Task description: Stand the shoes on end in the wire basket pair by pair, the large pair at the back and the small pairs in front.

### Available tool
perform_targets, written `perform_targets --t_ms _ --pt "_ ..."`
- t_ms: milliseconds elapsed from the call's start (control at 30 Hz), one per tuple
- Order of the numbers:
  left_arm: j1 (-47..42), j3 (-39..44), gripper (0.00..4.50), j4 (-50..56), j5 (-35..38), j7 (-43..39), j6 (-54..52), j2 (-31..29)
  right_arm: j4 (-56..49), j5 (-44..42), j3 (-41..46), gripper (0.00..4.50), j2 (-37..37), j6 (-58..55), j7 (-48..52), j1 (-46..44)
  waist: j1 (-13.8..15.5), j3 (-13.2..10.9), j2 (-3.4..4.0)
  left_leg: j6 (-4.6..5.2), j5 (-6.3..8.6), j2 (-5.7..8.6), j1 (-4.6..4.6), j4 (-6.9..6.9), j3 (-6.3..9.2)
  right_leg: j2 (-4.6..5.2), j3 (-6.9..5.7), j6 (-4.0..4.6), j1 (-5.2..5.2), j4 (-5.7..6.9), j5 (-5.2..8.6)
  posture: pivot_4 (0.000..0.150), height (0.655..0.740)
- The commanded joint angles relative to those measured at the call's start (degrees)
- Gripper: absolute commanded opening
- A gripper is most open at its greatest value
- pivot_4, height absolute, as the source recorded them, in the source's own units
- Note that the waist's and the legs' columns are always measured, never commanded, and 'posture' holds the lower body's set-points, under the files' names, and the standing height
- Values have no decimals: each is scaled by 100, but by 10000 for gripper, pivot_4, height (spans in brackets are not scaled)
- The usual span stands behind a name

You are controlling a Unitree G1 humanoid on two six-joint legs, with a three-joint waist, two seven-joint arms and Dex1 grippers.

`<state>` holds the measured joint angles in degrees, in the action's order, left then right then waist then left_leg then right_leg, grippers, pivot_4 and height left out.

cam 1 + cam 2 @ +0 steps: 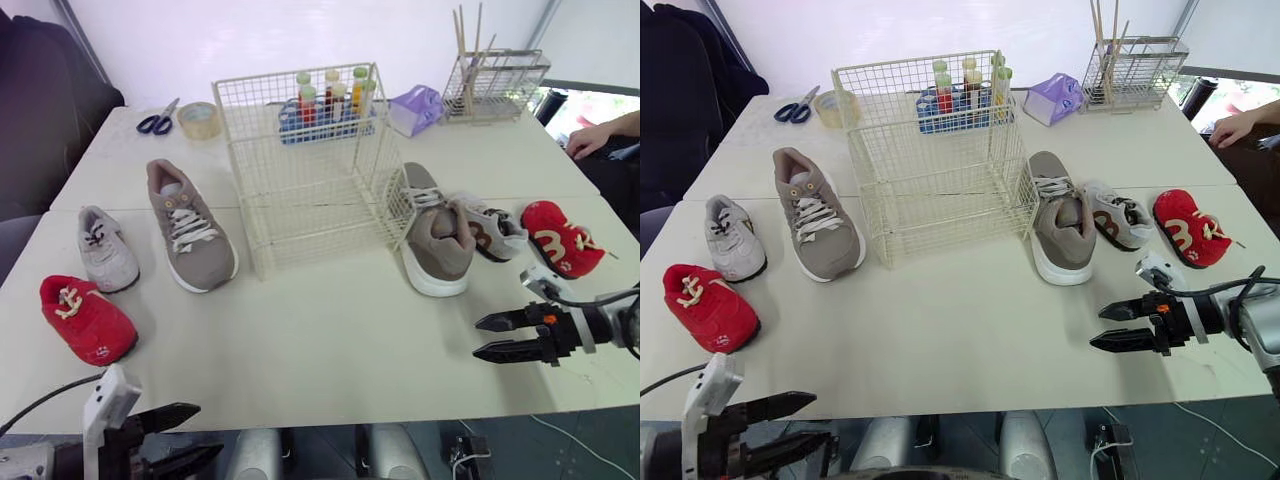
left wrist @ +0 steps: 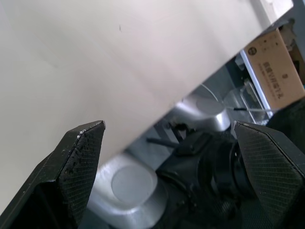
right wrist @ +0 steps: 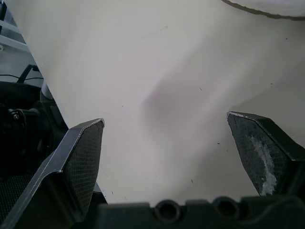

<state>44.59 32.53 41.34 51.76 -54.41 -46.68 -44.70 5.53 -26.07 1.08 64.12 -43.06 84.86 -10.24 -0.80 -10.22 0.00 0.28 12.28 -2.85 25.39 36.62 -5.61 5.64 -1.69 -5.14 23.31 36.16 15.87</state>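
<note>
A cream wire basket (image 1: 305, 170) stands at the table's middle, holding no shoes. On its left lie a large taupe shoe (image 1: 188, 228), a small grey shoe (image 1: 106, 248) and a small red shoe (image 1: 86, 317). On its right lie the other large taupe shoe (image 1: 434, 234), a small grey shoe (image 1: 492, 228) and a small red shoe (image 1: 560, 239). My right gripper (image 1: 495, 337) hovers open over the table's front right, empty, in front of the right-hand shoes. My left gripper (image 1: 190, 435) is open at the front left edge, empty, below the red shoe.
Behind the basket stand a blue rack of bottles (image 1: 325, 105), a tape roll (image 1: 200, 119), scissors (image 1: 157, 121), a purple packet (image 1: 417, 107) and a wire holder with sticks (image 1: 492, 82). A person's hand (image 1: 590, 138) rests at the far right. The table (image 1: 320, 340) is bare in front.
</note>
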Motion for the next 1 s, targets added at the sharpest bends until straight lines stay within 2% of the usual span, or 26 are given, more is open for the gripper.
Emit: perform_targets --t_ms 33,300,667,867,933,1000 --pt "-60 -52 45000 56 -25 30 36 -55 -168 -117 222 44496 100 -24 -32 63 -4 0 -1 0 0 0 0 0 0 0 0 0 0 0 0 1500 7400" --pt "-251 -49 45000 53 238 135 -171 -94 -271 -128 341 44496 70 19 -200 184 -3 0 -1 2 1 0 0 0 -2 0 0 0 -1 0 0 1500 7400" --pt "-986 -123 45000 43 766 599 -604 -198 -138 -149 378 44496 20 25 -403 4 -1 0 -1 9 5 -1 0 13 -1 -1 0 0 -8 2 0 1500 7400" --pt "-1361 -454 45000 27 712 808 -663 -268 -185 103 635 44496 170 380 -833 213 7 1 0 14 7 0 1 21 -2 0 0 0 -12 3 0 1500 7400" --pt "-1634 -465 45000 -77 865 808 -755 -398 -178 24 895 44496 373 339 -884 -251 2 -1 5 15 8 1 1 26 -4 1 1 0 -13 3 -1 1500 7400" --pt "-2059 -254 45000 -235 1519 817 -966 -596 -195 -152 982 44496 605 191 -787 -1041 -23 -6 25 16 9 -1 3 34 -7 2 1 5 -8 9 -4 1500 7400"
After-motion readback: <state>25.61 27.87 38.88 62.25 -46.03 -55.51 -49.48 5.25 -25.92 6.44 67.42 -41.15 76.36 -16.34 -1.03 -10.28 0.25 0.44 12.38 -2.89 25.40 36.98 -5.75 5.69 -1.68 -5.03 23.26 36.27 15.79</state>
